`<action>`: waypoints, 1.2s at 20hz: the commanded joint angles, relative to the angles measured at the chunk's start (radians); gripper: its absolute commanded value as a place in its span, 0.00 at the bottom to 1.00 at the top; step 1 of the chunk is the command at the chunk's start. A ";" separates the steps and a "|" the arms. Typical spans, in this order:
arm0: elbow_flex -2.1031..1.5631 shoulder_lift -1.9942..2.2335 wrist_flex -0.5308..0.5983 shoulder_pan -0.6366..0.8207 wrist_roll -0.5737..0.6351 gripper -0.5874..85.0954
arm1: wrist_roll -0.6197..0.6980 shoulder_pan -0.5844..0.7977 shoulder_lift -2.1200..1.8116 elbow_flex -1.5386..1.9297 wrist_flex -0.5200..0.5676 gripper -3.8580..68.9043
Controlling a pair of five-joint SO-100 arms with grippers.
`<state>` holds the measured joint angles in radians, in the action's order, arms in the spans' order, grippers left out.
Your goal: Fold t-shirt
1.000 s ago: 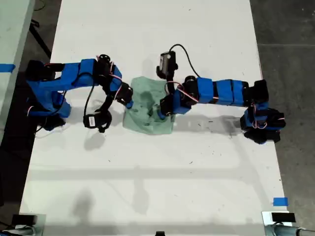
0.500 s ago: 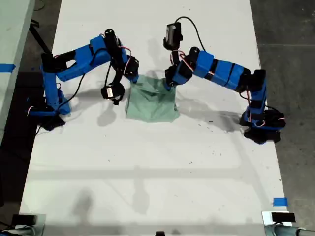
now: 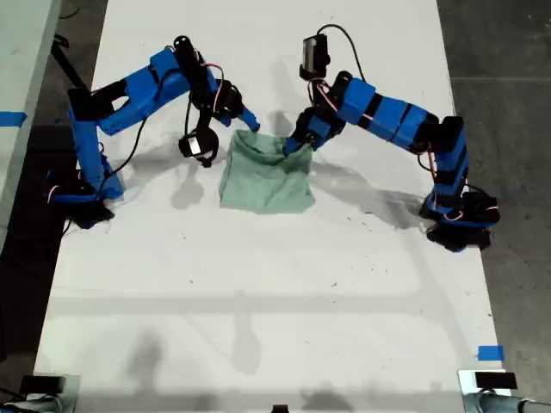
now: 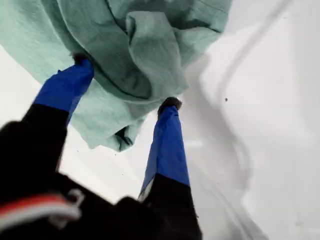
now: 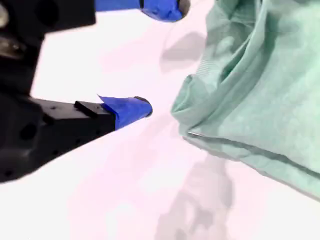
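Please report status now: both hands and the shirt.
First hand open, fingers around a bunched fold of the shirt. Second hand open, empty, beside the shirt edge. Shirt folded on the table. Nothing in the way.

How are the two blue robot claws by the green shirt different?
My first gripper has the pale mint-green cloth t-shirt bunched between its fingers; my second gripper has only the bare white table between its own. The first touches the shirt; the second sits just beside its edge, apart. Both are open, with blue-taped fingers.
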<state>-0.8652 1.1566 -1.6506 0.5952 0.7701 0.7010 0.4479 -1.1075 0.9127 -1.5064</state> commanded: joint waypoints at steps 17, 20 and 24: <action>-1.457 1.471 0.371 -0.135 -0.359 0.01 | -0.334 -0.049 -1.503 1.368 0.140 0.28; -1.782 1.730 0.393 -0.247 -0.522 0.01 | -0.523 -0.189 -1.767 1.660 0.184 0.18; -2.077 2.163 0.337 -0.364 -0.647 0.01 | -0.565 -0.265 -2.079 1.819 0.209 0.04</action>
<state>-2.8655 3.1309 -1.2977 0.2700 0.1672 0.1488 0.1933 -3.1032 2.7274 -1.3361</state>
